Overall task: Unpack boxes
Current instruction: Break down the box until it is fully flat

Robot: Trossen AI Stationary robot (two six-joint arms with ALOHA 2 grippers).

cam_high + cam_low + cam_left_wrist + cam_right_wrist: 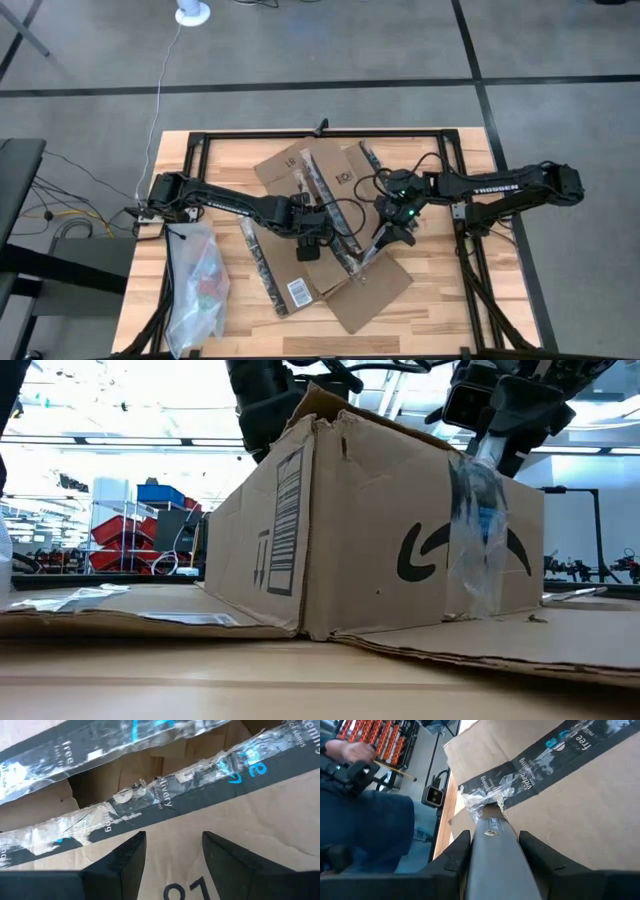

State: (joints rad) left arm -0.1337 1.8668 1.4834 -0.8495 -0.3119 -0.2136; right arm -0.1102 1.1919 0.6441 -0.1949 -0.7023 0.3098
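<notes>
The box (320, 230) sits mid-counter, flaps open. The right gripper (385, 243) holds a gray tool (495, 855) tight at the tape (540, 762). The left gripper (310, 250), fingers open, hovers over it. Flattening is left.

box (320, 225) mid-table (flaps spread flat), plastic bag (198, 290) on table left of it
</notes>
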